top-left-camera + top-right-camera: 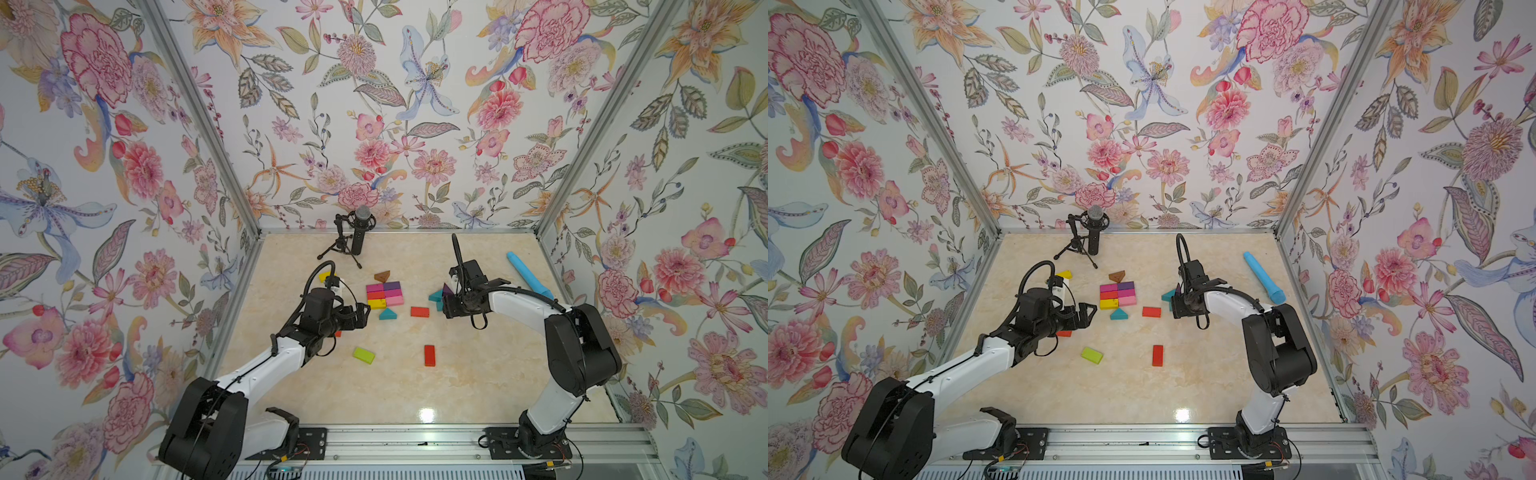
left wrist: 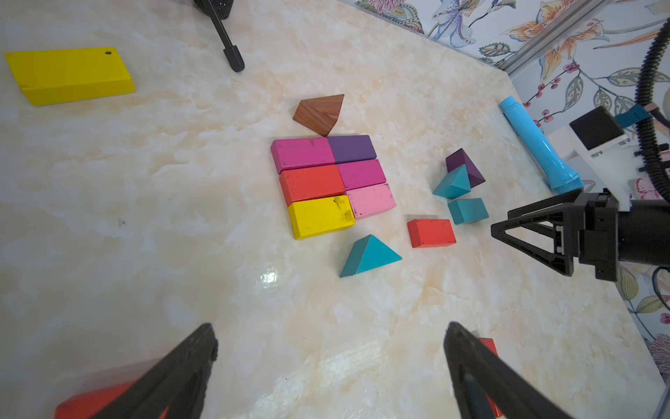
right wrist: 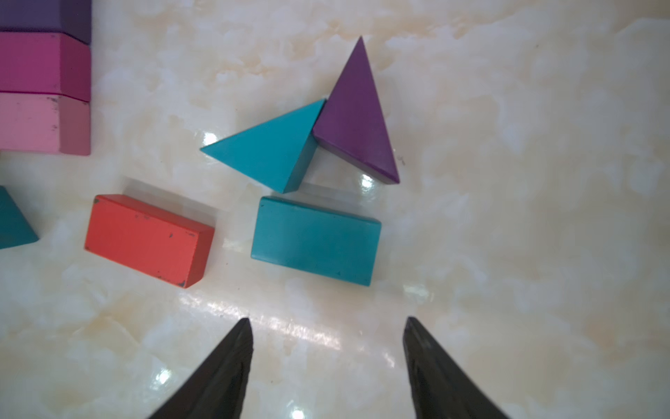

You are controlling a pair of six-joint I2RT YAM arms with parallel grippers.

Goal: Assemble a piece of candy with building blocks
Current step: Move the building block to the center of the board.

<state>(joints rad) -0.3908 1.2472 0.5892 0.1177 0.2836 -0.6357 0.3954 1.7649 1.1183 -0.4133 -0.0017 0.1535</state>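
- Cream marbled desk (image 1: 415, 395) under everything.
- Left pincer (image 2: 330, 326) spread wide, pinching nothing, over bare desk left of the grid.
- Right pincer (image 3: 326, 319) half spread, pinching nothing, tips aimed at the teal brick (image 3: 315, 239), clear of it.
- Light-blue stick (image 1: 528, 276) flat near the right wall.
- Black microphone (image 1: 359, 232) on its tripod at the back.
- Six-brick grid (image 1: 384, 295) mid-desk, two columns by three rows, edges touching: magenta and purple, red and magenta, yellow and pink.
- Loose yellow brick (image 2: 69, 74) by the left arm, well apart from the grid.
- Green brick (image 1: 364, 355) and upright-turned red brick (image 1: 429, 355) nearer the front, apart from each other.
- Flat red brick (image 3: 148, 239) between the grid and the teal brick.
- Brown triangle (image 1: 382, 276) just beside the grid's far edge.
- Lone teal triangle (image 1: 387, 314) just beside the grid's near edge.
- Second teal triangle (image 3: 268, 152) touching the purple triangle (image 3: 357, 119), both just beyond the teal brick.
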